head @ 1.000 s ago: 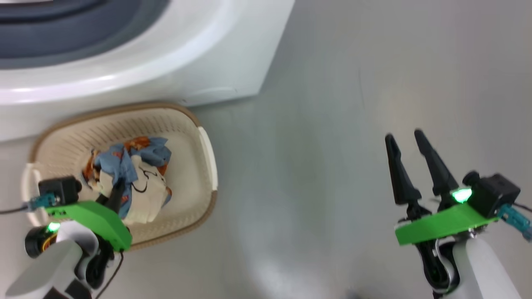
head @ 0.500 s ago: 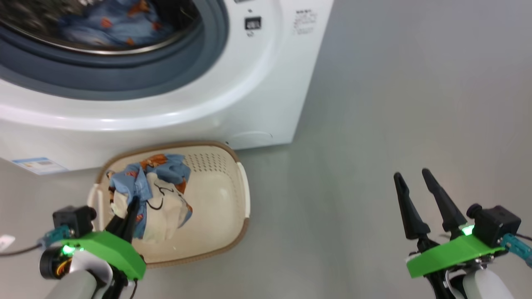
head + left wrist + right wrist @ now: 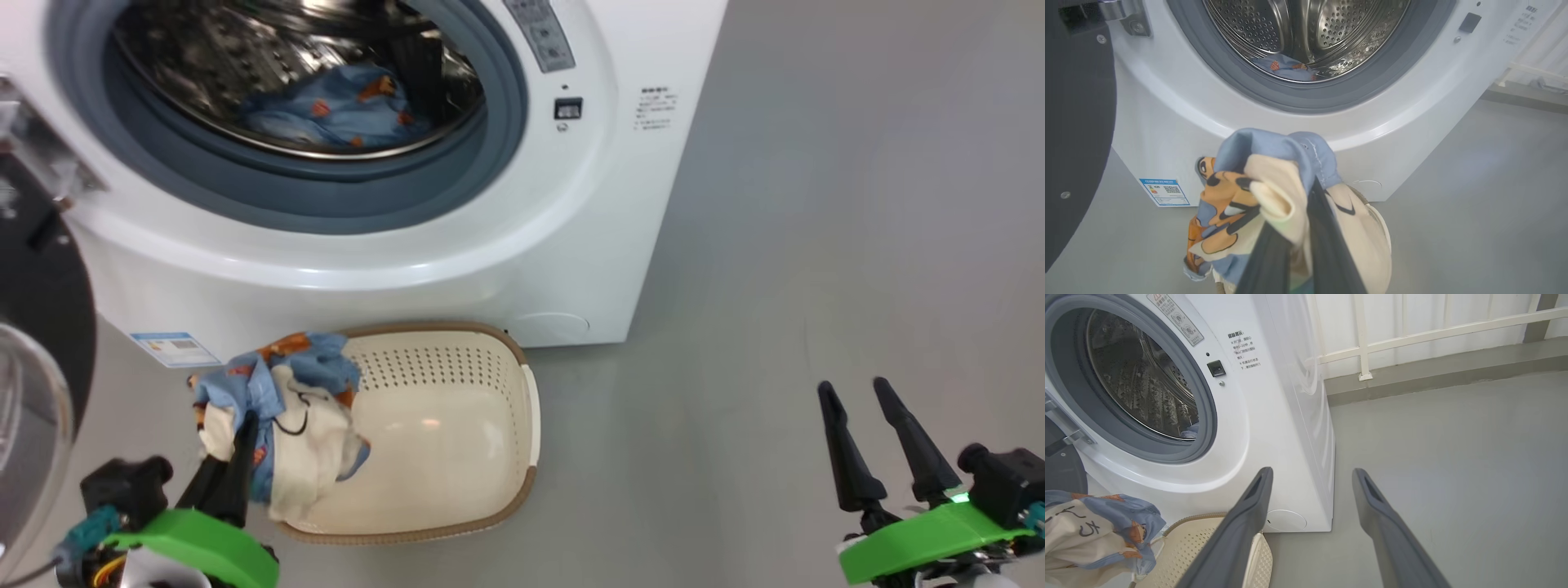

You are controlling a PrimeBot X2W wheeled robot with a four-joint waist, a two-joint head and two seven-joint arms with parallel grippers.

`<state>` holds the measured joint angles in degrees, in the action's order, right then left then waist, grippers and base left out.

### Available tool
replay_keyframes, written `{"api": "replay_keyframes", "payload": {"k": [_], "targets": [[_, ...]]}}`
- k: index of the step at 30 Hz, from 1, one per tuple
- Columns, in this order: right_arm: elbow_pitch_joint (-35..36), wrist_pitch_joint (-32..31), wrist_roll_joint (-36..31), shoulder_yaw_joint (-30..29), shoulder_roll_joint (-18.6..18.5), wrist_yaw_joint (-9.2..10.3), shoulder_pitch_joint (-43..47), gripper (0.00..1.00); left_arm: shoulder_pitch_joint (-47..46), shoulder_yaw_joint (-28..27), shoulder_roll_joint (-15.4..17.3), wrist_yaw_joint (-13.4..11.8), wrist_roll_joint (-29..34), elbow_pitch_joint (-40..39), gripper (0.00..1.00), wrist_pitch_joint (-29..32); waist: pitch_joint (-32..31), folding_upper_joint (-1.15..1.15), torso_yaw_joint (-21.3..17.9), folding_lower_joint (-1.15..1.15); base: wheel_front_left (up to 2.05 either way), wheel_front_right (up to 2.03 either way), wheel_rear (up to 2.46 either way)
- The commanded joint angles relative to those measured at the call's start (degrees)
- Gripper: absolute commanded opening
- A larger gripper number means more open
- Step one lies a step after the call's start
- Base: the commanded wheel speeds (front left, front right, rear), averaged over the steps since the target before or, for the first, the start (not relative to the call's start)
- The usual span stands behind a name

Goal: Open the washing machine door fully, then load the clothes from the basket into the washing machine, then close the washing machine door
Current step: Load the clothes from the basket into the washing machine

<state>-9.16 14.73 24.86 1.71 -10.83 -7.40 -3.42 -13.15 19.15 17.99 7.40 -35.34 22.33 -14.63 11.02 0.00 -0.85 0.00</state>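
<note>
Now, from the fingertips outward:
- Your left gripper is clenched on the clothes. In the left wrist view its two dark fingers run up into the bundle almost together. Cream fabric is pinched between them, and blue-and-orange print is draped over the tips.
- The bundle hangs from that grip over the left end of the basket, with its upper folds above the brown rim. You cannot tell whether its lowest hem touches the basket.
- The basket sits on the floor just in front of the washing machine. Its left end is near the blue label at the machine's low corner.
- Above and beyond the bundle, the steel drum stands open inside the grey gasket. A blue printed piece lies at the bottom of the drum.
- The washing machine door is swung out to your left. Its black rim and glass bowl show at the left edge of the head view, above the left gripper.
- Your right gripper is released. Its fingers stand clearly apart with grey floor showing between them. It is well apart from the basket and out to the right of the machine's front corner.
</note>
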Motion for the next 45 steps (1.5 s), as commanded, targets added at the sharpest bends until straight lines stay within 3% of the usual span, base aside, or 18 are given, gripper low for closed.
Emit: {"api": "replay_keyframes", "payload": {"k": [1,22,45], "targets": [[1.5,0.3,0.5,0.6,-1.0,-0.09,1.0,1.0,0.9,-3.8,0.9,0.1,1.7,-3.0,0.0,-0.4,-1.9,0.0,1.4,0.0,0.0,0.0,0.0],[2.7,0.3,0.6,-3.1,-1.0,-0.09,6.9,1.0,13.9,-12.2,-1.4,0.1,7.1,-17.1,0.0,-0.4,-6.3,0.0,3.0,0.0,0.0,0.0,0.0],[3.4,0.3,0.2,-3.1,0.1,-0.09,5.1,1.0,12.0,-13.3,-3.2,0.1,7.2,-19.2,0.0,-0.4,-2.3,0.0,1.6,0.0,0.0,0.0,0.0]]}}
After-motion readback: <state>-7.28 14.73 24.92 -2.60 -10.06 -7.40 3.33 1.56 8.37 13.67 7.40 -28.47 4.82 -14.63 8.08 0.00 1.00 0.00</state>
